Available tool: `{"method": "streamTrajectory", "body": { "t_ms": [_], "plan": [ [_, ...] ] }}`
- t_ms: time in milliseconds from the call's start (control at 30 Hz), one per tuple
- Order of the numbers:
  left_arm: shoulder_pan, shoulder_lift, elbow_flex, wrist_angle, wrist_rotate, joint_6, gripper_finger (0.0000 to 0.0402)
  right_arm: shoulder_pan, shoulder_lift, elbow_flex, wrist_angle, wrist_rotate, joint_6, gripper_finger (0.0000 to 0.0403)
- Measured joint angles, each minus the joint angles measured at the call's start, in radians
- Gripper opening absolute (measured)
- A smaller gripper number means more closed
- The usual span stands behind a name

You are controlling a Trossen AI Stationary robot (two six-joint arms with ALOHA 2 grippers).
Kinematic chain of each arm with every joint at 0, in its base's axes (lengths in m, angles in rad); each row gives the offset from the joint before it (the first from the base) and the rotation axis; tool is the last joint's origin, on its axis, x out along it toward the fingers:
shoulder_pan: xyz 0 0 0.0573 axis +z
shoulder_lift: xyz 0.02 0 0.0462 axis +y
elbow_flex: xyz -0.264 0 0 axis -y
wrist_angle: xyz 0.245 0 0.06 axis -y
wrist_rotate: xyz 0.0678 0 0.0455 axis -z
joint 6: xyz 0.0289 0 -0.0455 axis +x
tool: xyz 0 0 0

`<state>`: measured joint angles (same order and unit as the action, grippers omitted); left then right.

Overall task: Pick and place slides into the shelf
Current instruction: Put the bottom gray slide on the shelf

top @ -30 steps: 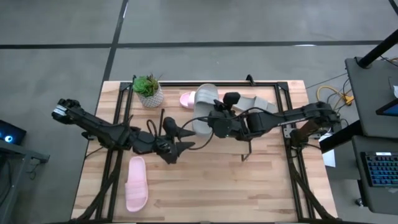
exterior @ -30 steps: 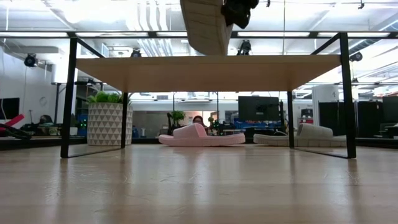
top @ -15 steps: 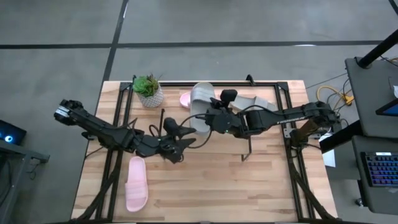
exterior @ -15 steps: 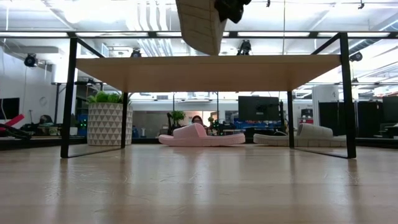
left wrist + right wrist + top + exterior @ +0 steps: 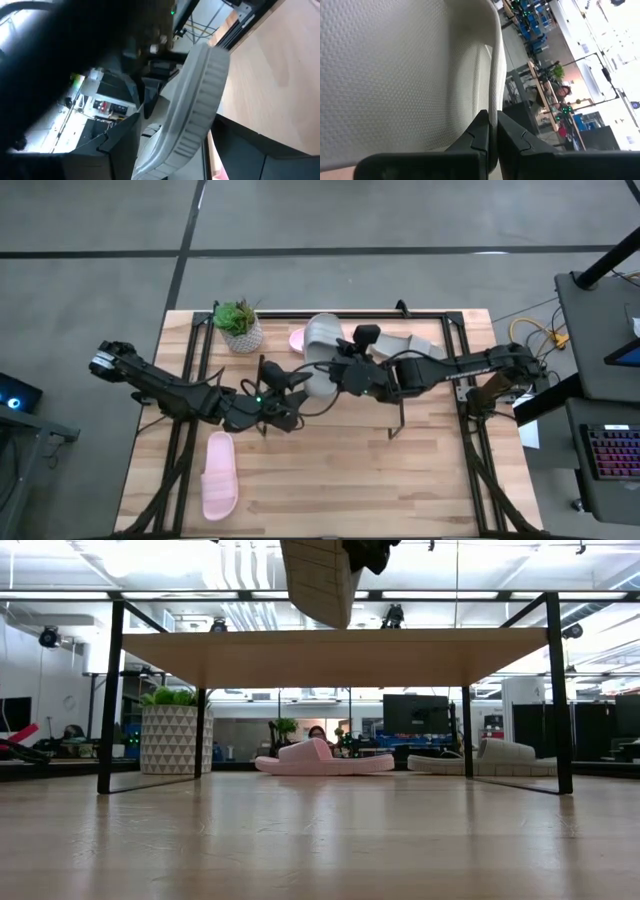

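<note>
The right hand [image 5: 340, 372] is closed on the rim of a grey slide [image 5: 322, 355] and holds it in the air above the shelf [image 5: 335, 655], near the middle of the far edge of the desk [image 5: 400, 480]. In the low view the slide hangs tilted, with its ribbed sole turned to the side. I think it is held so high because it must pass over the wooden board before it can go down to a free place. In the right wrist view the two dark fingers [image 5: 482, 132] pinch the thin edge of the slide, which I judge to be a firm but narrow grip.

The left hand [image 5: 283, 392] stands open and carries nothing. It is near the middle of the desk, just beside the lifted slide, maybe ready to help.

A pink slide [image 5: 325, 758] and another grey slide [image 5: 497, 755] lie behind the shelf. The second pink slide [image 5: 218, 475] lies near the front left corner of the desk, not yet taken. A potted plant [image 5: 240, 326] stands at the far left corner.
</note>
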<state>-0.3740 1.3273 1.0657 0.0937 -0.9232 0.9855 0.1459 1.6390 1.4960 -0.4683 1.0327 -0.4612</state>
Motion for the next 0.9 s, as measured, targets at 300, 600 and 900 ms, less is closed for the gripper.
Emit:
{"method": "streamTrajectory", "body": {
  "t_ms": [300, 600, 900],
  "plan": [
    [0.013, 0.045, 0.011, 0.001, 0.055, 0.001, 0.0224, -0.004, 0.000, 0.000, 0.013, -0.003, -0.015, 0.0009],
    [0.026, 0.100, 0.062, 0.003, 0.051, 0.013, 0.0205, -0.009, 0.000, 0.001, 0.013, -0.015, -0.017, 0.0009],
    [0.023, 0.103, 0.064, -0.003, 0.035, 0.031, 0.0110, -0.009, 0.000, 0.001, 0.009, -0.010, -0.025, 0.0009]
  ]
}}
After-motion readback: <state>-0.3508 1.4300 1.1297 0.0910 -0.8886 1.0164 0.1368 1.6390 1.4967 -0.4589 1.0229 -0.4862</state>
